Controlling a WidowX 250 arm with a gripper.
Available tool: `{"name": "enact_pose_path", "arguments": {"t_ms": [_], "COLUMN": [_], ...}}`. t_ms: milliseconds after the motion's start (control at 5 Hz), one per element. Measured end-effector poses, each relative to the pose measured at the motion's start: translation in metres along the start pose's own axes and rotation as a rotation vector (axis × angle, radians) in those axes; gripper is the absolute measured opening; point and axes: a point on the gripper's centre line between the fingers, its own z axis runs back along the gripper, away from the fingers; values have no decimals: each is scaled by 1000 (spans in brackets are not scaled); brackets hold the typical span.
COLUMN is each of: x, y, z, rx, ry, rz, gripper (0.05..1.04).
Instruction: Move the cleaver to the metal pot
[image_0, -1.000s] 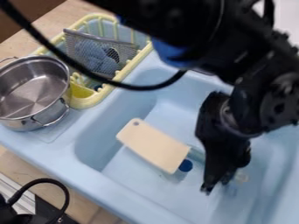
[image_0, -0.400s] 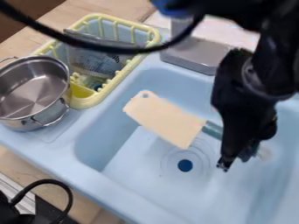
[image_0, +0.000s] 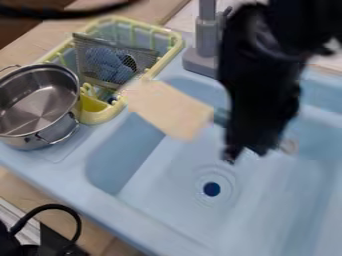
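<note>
My gripper (image_0: 248, 150) hangs over the upper right part of the sink, shut on the cleaver's teal handle. The cleaver (image_0: 167, 109) has a cream blade that extends to the left from the gripper, held up above the basin, its far corner by the yellow rack's edge. The handle is partly hidden behind the gripper. On the counter at the far left stands the metal pot (image_0: 41, 102), with nothing inside it.
A yellow dish rack (image_0: 100, 116) with a mesh piece and blue items stands between pot and faucet. The grey faucet (image_0: 200, 59) rises behind the sink (image_0: 127, 155). A black cable crosses the top left, and another black cable lies at lower left.
The gripper and cleaver have risen out of the basin, lately moving up and left toward the rack. The drain is uncovered, and the faucet has come into sight behind the arm.
</note>
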Motion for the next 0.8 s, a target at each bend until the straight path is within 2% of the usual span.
{"name": "enact_pose_path", "arguments": {"t_ms": [200,400,800], "x": [25,56,109], "y": [17,28,35], "z": [5,11,9], "rx": [28,17,25], "ry": [6,11,29], "rz": [-5,53,169], "gripper": [210,210,210]}}
